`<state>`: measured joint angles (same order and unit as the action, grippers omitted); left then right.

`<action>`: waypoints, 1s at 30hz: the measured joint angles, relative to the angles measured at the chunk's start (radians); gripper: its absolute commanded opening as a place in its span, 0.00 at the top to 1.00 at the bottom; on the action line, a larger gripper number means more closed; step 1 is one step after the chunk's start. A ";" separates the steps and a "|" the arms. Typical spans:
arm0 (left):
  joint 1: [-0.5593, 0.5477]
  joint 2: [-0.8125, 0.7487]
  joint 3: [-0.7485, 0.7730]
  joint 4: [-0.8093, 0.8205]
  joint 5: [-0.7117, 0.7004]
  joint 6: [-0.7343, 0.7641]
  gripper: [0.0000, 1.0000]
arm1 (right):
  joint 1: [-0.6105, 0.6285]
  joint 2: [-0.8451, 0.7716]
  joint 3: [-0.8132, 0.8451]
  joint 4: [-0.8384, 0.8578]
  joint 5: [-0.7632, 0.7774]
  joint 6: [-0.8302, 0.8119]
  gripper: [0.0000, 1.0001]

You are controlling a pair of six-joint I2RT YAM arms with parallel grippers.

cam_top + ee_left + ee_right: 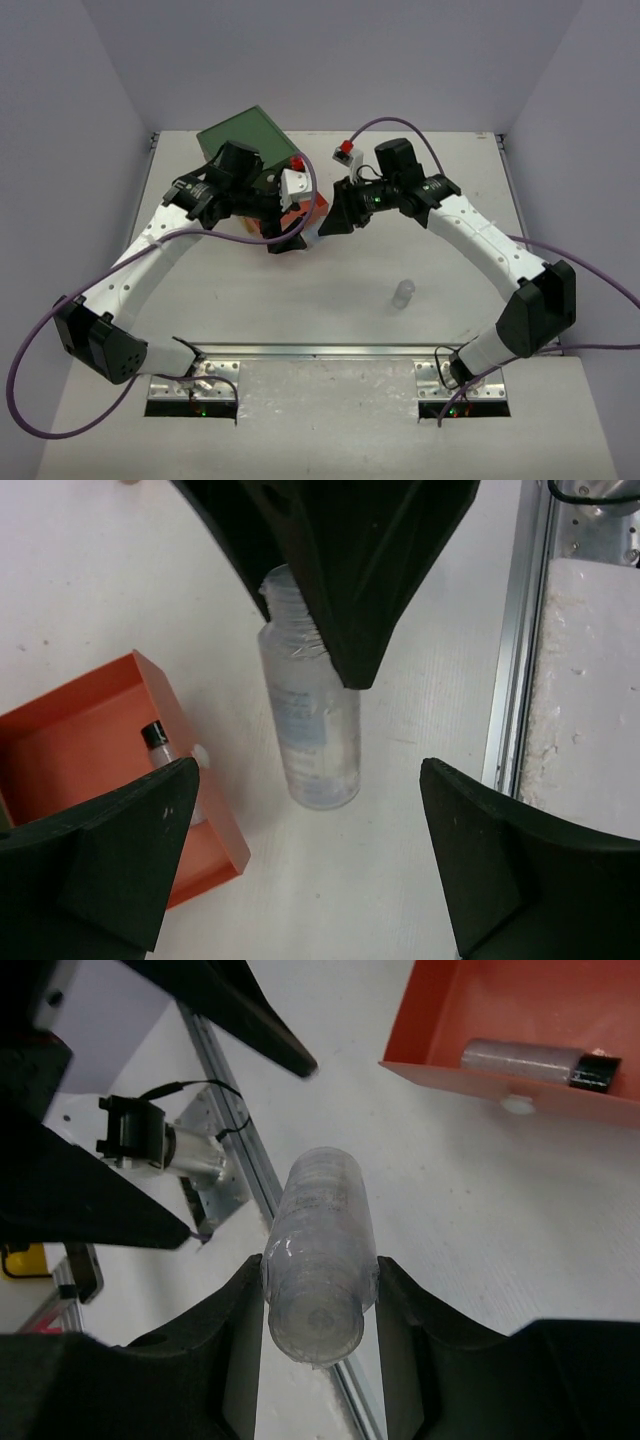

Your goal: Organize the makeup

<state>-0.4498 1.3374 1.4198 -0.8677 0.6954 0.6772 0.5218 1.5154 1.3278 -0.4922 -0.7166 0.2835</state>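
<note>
The right fingers (230,1370) clamp the clear bottle (318,1250) above the desk (450,1210) just short of the open orange drawer (470,1075), the left fingers (105,850) gape wide and empty, so best carry it over the front wall and lower it beside the dark-capped tube (525,1060) before releasing.

Drawer chest (243,133): top view shows its green top and part of the orange drawer; the rest lies under the left arm (150,250).
Orange drawer (70,750): cut by the left edge in the left wrist view, near corner beside a finger (110,860) of the left gripper (308,775); cut by top and right edges in the right wrist view.
Dark-capped tube (153,736): lower body behind that finger.
Clear bottle (320,1230) pinched in the right gripper (318,1275): neck covered by its fingers (350,600) in the left wrist view; label print blurred.
Second bottle (403,293): too small to tell cap or label.
</note>
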 measured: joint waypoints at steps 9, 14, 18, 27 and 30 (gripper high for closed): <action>-0.036 0.026 -0.046 0.029 -0.052 -0.008 0.39 | -0.002 0.041 0.025 0.118 -0.094 0.119 1.00; -0.040 0.026 -0.047 0.049 -0.089 -0.030 0.87 | -0.002 0.041 0.025 0.155 -0.119 0.154 1.00; -0.043 0.026 -0.047 0.070 -0.116 -0.056 1.00 | -0.005 0.041 0.025 0.172 -0.115 0.159 0.33; -0.033 0.115 0.001 0.086 -0.379 -0.133 1.00 | -0.041 0.022 -0.001 0.176 0.033 0.197 0.01; -0.005 0.188 0.012 0.111 -0.494 -0.169 1.00 | -0.078 -0.029 -0.053 0.157 0.180 0.211 0.01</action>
<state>-0.4547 1.5254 1.4322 -0.7562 0.2009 0.5078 0.4439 1.4862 1.2752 -0.3355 -0.5371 0.4947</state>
